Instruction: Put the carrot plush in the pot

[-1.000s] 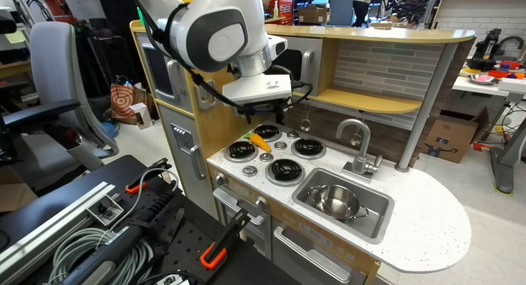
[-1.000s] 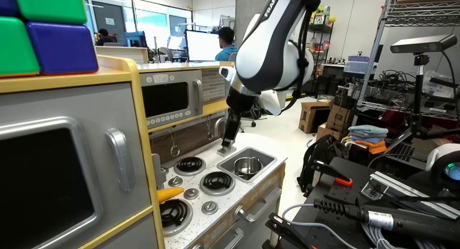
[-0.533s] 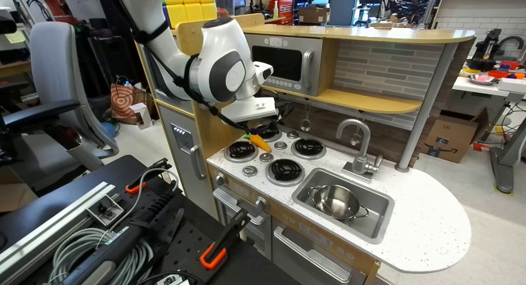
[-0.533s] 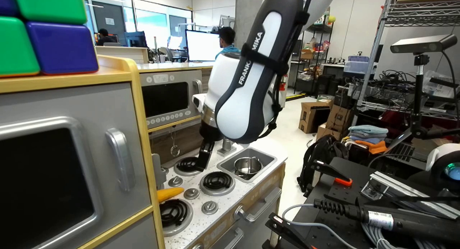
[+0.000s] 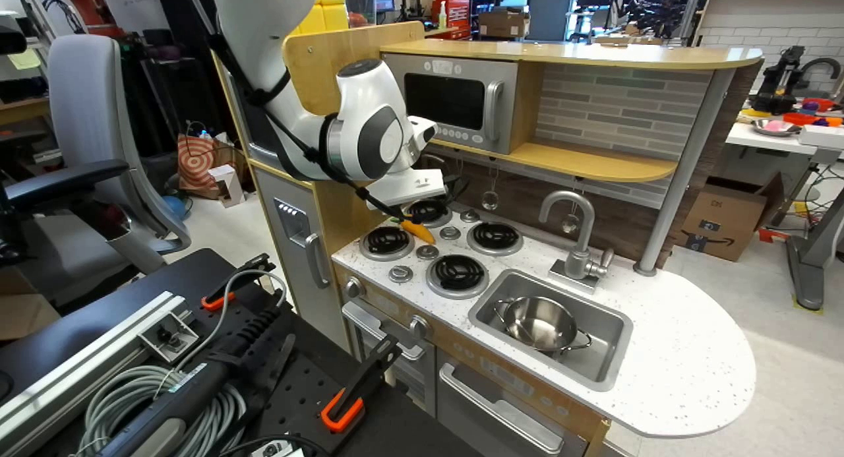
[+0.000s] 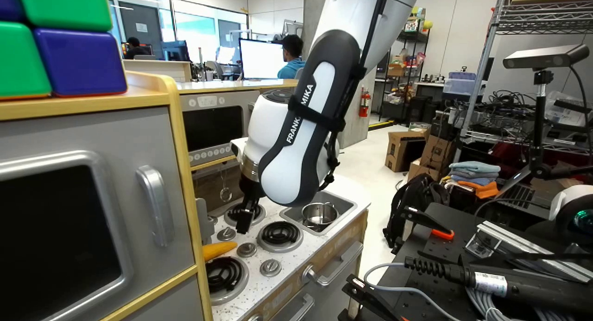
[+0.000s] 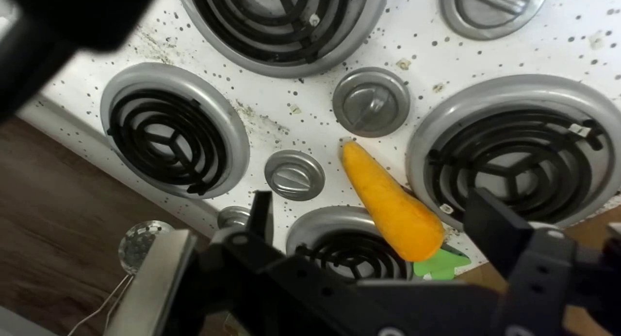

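In the wrist view the tool [image 7: 370, 195] has its fingers [image 7: 499, 224] spread wide, one toward 9 o'clock and its partner toward 3 o'clock. The carrot plush [image 7: 393, 205] shows in the gap between them, apart from both, lying on the white speckled table [image 5: 686, 351]. Its narrow end points to 11 o'clock, near a knob [image 7: 371, 102] that sits at 1 o'clock from the tip; its green top [image 7: 441, 264] points to 5 o'clock. The thick end overlaps the lower burner [image 7: 342, 246] in that view, though I cannot tell whether the two touch, and a right-hand burner [image 7: 509, 173] is just beside the carrot plush, between 2 and 3 o'clock.

In an exterior view the tool hangs over the table near the carrot plush, between 1 and 2 o'clock from it (the edge of a grey cabinet [image 6: 139, 140] hides part of the toy there).

The pot [image 5: 541, 322] is well apart, at 4 o'clock from the carrot plush in an exterior view, sitting in the sink [image 5: 612, 351] with its mouth up and one handle toward 4 o'clock. The faucet [image 5: 575, 246] rises near 1 o'clock from the pot, and the white arm [image 5: 376, 137] bends over the stove at 11 o'clock from the carrot plush.
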